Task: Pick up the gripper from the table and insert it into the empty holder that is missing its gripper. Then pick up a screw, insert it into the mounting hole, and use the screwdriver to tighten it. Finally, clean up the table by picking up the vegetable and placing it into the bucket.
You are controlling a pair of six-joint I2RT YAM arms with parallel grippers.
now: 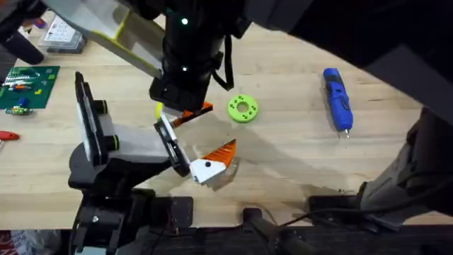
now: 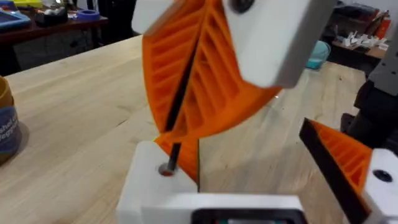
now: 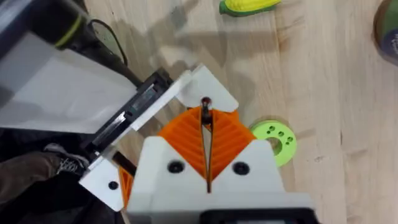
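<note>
The place looks like a robotics or electronics lab. The work surface is a pale wooden table (image 1: 283, 149) carrying a toy corn cob and a labelled can as well as engineering parts: a green circuit board (image 1: 28, 88) at the far left, a clear compartment box (image 1: 62, 35) of small parts beyond it, a blue electric screwdriver (image 1: 337, 99) to the right, and a lime-green disc (image 1: 243, 108) with holes that looks 3D-printed. In the left wrist view the room behind holds a second table (image 2: 59, 25) cluttered with tools and a roll of blue tape (image 2: 87, 14).
</note>
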